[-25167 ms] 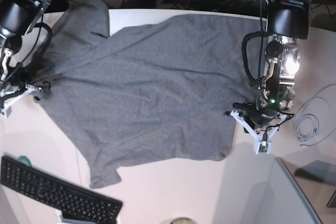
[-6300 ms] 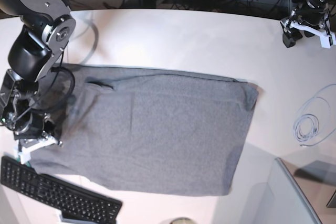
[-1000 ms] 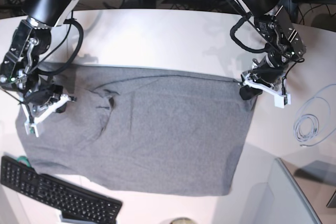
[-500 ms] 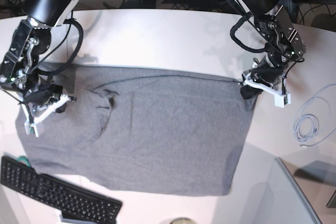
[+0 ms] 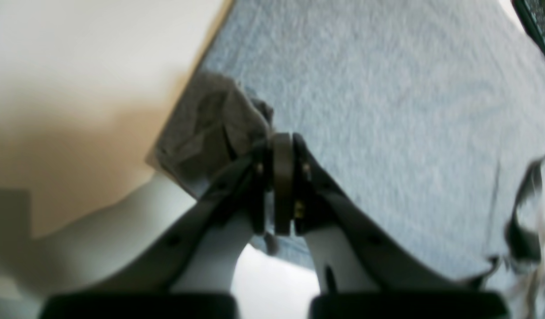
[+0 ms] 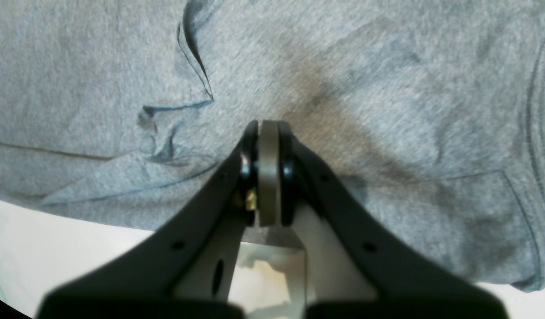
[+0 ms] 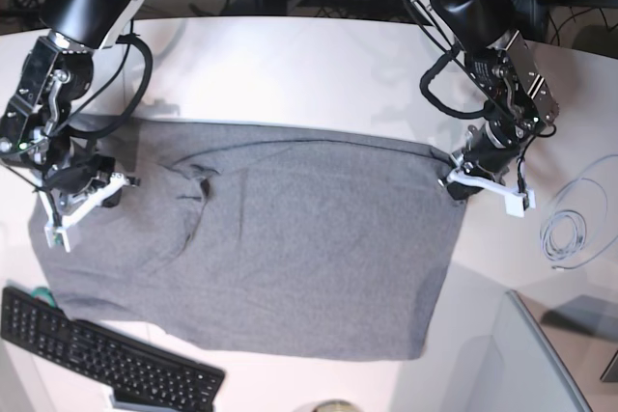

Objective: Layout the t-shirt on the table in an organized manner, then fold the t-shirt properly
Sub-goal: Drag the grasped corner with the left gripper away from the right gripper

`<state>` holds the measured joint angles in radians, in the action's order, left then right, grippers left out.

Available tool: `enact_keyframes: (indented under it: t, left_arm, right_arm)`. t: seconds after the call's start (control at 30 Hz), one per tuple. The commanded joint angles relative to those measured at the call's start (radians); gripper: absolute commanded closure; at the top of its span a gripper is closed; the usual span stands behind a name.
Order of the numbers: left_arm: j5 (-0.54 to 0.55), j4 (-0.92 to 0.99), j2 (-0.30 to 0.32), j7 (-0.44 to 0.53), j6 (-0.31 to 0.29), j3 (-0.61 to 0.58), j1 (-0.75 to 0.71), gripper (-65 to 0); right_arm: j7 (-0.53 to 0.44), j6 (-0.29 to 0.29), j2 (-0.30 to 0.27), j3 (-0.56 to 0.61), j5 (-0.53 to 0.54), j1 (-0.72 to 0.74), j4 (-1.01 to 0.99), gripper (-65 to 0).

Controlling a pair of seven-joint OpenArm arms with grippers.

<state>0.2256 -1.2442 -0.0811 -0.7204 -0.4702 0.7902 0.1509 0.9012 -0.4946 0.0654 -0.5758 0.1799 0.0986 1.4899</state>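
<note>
T-shirt [image 7: 290,238] cloth lay flat on the table [image 7: 309,74], spread out as a wide grey sheet, and it stretched between the two grippers. The left gripper [image 5: 281,146] had its jaws pressed together, and a bunched corner of the cloth sat pinched right at its tip. The right gripper [image 6: 268,133] was pressed together too, with its tip down on the cloth, but I could not tell if it held any of it. A small fold and a wrinkle sat just ahead of that tip and a little to its left.

To do this step well, I think both grippers needed a good hold on their own ends first. Then the left one should move its corner inward while the right one stays in place. A slow, even carry would stop the cloth from sagging or slipping out. The keyboard [image 7: 106,349] lay just past the near edge of the cloth.
</note>
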Motion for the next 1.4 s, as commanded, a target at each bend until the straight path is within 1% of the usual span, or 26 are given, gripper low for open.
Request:
enact_keyframes:
  t: [0.0,0.1,0.27,0.3,0.37,0.4,0.5,0.6,0.77,0.87,1.1,1.13,1.2,1.27,1.37]
  left_arm:
    - [0.018,-0.013,0.004,0.020,0.006,-0.002,0.029,0.0]
    - [0.018,-0.006,0.004,0.020,0.028,-0.002,0.065,0.0]
    - [0.018,0.087,0.007,0.023,0.029,-0.001,0.135,0.0]
    - [0.018,0.103,0.007,0.035,0.029,-0.001,0.143,0.0]
    - [0.018,0.134,0.007,0.101,0.032,-0.001,0.146,0.0]
    - [0.018,0.151,0.005,0.134,0.041,-0.001,0.146,0.0]
    - [0.018,0.208,0.005,0.206,0.093,-0.004,0.146,0.0]
    - [0.018,0.234,0.004,0.273,0.109,-0.002,0.157,0.0]
    - [0.019,0.235,0.002,0.315,0.144,-0.007,0.168,0.0]
    - [0.019,0.241,-0.001,0.321,0.172,-0.004,0.187,0.0]
    - [0.016,0.338,-0.004,0.322,0.176,-0.007,0.256,0.0]
    - [0.016,0.352,-0.003,0.331,0.176,-0.005,0.260,0.0]
    - [0.016,0.372,-0.003,0.384,0.179,-0.010,0.263,0.0]
    - [0.016,0.395,-0.003,0.417,0.215,-0.010,0.264,0.0]
    - [0.016,0.423,0.001,0.443,0.262,-0.010,0.266,0.0]
  right_arm:
    - [-0.021,-0.008,-0.016,0.000,0.013,0.017,0.005,0.0]
    - [-0.021,-0.008,-0.020,0.000,0.013,0.020,-0.025,0.0]
    - [-0.021,-0.008,-0.019,0.006,0.013,0.013,-0.027,0.0]
    - [-0.020,-0.008,-0.017,0.006,0.013,0.013,-0.027,0.0]
    - [-0.018,-0.008,-0.017,0.006,0.013,0.013,-0.027,0.0]
    - [-0.017,-0.008,-0.017,0.006,0.013,0.013,-0.027,0.0]
    - [-0.018,-0.008,-0.019,0.006,0.013,0.013,-0.027,0.0]
    - [-0.018,-0.008,-0.020,0.007,0.013,0.011,-0.027,0.0]
    - [-0.018,-0.008,-0.020,0.007,0.013,0.011,-0.027,0.0]
    - [-0.018,-0.009,-0.020,0.007,0.013,0.011,-0.027,0.0]
    - [-0.017,-0.009,-0.020,0.009,0.013,0.011,-0.027,0.0]
    - [-0.015,-0.009,-0.020,0.009,0.013,0.011,-0.027,0.0]
    - [-0.015,-0.009,-0.020,0.009,0.013,0.011,-0.027,0.0]
    - [-0.015,-0.009,-0.020,0.009,0.011,0.011,-0.027,0.0]
    - [-0.014,-0.009,-0.020,0.009,0.011,0.011,-0.027,0.0]
